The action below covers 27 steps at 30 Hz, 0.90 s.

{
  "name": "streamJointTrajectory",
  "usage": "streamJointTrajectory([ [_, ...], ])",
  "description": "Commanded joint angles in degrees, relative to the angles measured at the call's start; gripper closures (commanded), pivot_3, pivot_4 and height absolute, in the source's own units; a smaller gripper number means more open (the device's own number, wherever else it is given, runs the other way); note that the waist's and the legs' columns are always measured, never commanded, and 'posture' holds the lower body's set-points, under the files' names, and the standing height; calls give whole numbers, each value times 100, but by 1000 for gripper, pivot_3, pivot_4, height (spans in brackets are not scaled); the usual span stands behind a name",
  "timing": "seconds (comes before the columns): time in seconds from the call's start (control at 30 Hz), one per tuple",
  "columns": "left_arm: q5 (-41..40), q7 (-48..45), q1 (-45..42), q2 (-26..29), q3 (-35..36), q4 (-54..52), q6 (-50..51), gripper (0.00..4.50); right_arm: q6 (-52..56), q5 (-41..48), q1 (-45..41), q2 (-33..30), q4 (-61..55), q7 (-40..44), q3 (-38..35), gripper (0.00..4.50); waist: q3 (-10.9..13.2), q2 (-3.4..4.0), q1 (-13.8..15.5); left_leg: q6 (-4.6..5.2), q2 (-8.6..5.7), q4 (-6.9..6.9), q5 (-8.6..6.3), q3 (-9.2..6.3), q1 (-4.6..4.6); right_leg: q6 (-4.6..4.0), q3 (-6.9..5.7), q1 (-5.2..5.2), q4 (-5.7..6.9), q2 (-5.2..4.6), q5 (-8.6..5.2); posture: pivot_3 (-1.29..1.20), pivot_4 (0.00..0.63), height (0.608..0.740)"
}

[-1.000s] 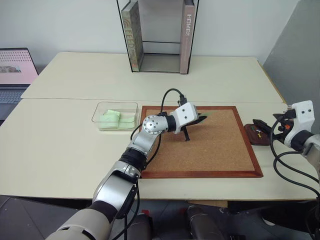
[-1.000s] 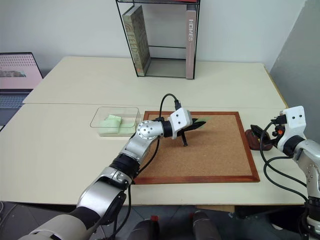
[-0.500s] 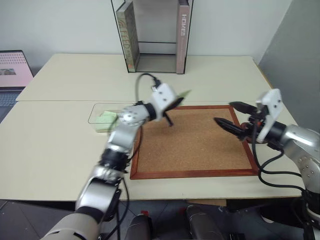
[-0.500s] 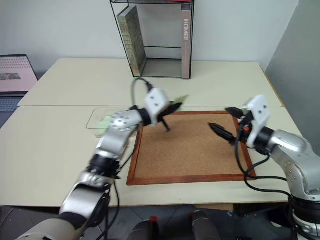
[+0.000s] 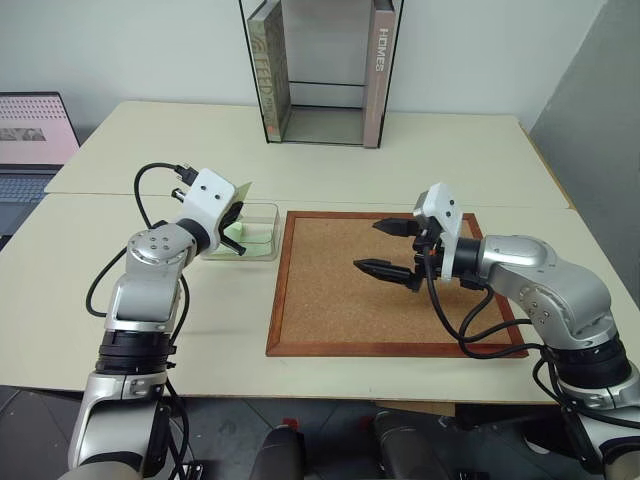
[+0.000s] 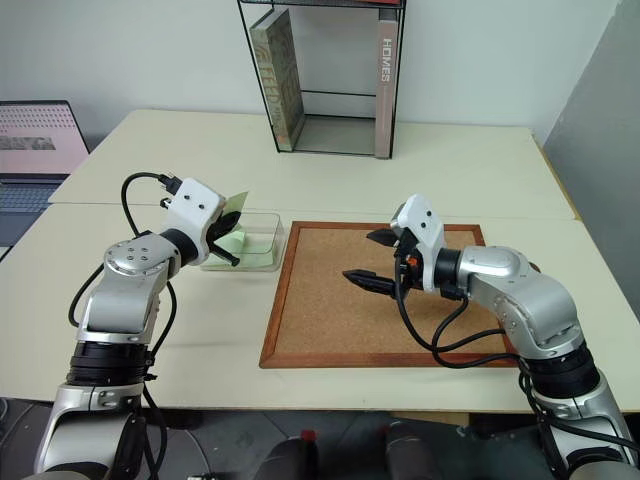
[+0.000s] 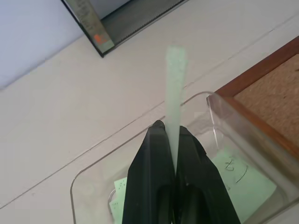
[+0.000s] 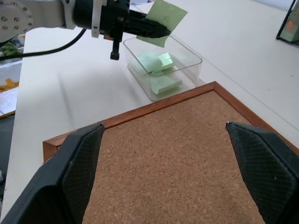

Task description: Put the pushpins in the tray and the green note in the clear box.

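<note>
Head view: left gripper (image 5: 234, 212) clamped on the green note (image 5: 241, 194), above the clear box (image 5: 262, 246).
Left wrist: note edge-on between fingers (image 7: 149, 172).
Right wrist: right gripper (image 8: 166, 177) spread wide over the corkboard (image 8: 187, 163).

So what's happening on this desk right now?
The left gripper is shut on the green note, holding it over the clear box, which already contains other green papers. The right gripper hangs open and empty above the corkboard. The note is not yet dropped in.
</note>
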Motion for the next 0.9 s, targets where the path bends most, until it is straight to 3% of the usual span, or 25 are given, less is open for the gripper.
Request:
streamJointTrajectory([
  [0.03,-195,-14,-72,51,112,-7,128,4500,-21,-44,-119,-30,-145,93,-33,71,0,0,0,0,0,1,0,0,-1,0,-1,0,0,0,0,0,150,740],
  [0.1,-240,-24,-89,62,88,21,140,4500,7,-46,-110,-23,-178,84,-42,71,0,0,0,0,0,2,0,-3,-3,0,-3,0,0,0,0,0,150,740],
  [0.2,-336,-66,-90,86,68,-45,250,4063,69,-39,-86,-28,-235,64,-74,0,0,0,-1,0,0,3,0,-3,-2,0,-3,0,2,0,0,0,150,740],
  [0.67,-567,14,63,245,151,-647,720,1319,74,-77,-217,91,-115,138,-88,0,0,0,-9,0,0,4,0,-3,-2,0,-3,-1,3,0,1,0,150,740],
  [0.9,-583,88,57,380,141,-1091,661,1319,-155,-175,-189,240,-96,13,-212,0,0,-1,-10,0,1,3,0,-4,-3,0,-3,-2,2,0,1,0,150,740],
])
